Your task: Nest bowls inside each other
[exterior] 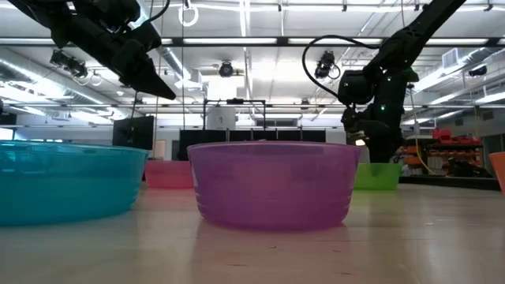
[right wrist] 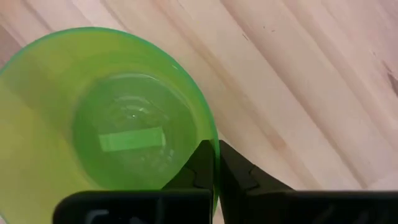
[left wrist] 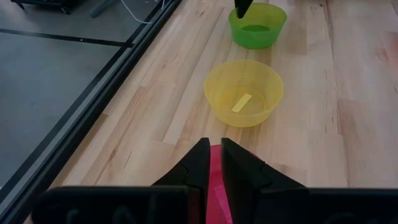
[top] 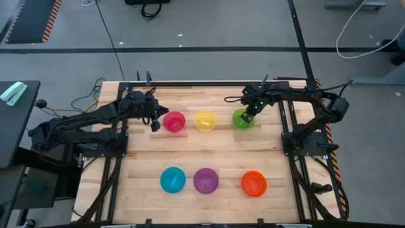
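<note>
Six small bowls stand on their bases in two rows on the wooden table. The far row has pink (top: 174, 121), yellow (top: 205, 120) and green (top: 243, 120). The near row has blue (top: 173, 180), purple (top: 205, 180) and orange (top: 254, 183). My left gripper (top: 155, 125) is slightly open and hangs in the air over the pink bowl's left edge. It is well above the bowl in the low view (exterior: 168, 93), and pink shows under the fingers (left wrist: 214, 180). My right gripper (top: 249, 114) is shut on the green bowl (right wrist: 118, 124). My right gripper pinches the green bowl's rim (right wrist: 208, 127) on the bowl's far right side, one finger (right wrist: 199, 163) inside the bowl and one outside. The fingers come from above, pointing down. The bowl stands upright with its base on the table (exterior: 377, 175).
Black frame rails (top: 288, 126) run along the table's left, right and far sides, with cables by both arm bases. Bare wood lies between the two rows of bowls (top: 209, 152). A small label lies flat in the yellow bowl (left wrist: 241, 102).
</note>
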`<move>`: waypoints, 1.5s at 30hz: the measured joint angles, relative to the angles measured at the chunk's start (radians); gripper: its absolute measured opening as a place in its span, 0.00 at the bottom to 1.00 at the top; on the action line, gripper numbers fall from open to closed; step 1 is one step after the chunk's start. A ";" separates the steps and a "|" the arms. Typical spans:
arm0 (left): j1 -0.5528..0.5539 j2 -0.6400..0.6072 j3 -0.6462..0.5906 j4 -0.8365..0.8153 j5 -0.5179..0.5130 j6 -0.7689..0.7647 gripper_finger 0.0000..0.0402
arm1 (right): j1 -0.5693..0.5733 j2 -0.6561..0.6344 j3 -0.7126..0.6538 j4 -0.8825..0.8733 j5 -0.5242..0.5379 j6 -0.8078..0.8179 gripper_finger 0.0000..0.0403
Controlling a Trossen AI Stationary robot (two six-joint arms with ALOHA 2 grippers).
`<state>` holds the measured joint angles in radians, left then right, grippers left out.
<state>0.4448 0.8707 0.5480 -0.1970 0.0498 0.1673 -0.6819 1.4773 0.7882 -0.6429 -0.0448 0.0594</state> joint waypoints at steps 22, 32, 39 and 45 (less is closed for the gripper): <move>0.001 0.000 0.000 -0.073 -0.084 0.002 0.04 | 0.215 0.012 0.385 -0.068 0.006 0.016 0.00; 0.001 0.000 0.000 -0.097 -0.135 0.027 0.06 | 0.238 0.277 0.666 -0.197 -0.009 -0.041 0.00; 0.002 0.000 0.000 -0.134 -0.143 0.020 0.07 | 0.255 0.444 0.846 -0.251 -0.042 -0.089 0.00; 0.002 0.000 0.000 -0.132 -0.143 -0.005 0.05 | 0.251 0.530 0.904 -0.279 -0.050 -0.114 0.00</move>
<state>0.4469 0.8705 0.5480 -0.3286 -0.0937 0.1626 -0.4313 2.0077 1.6919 -0.9218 -0.0948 -0.0548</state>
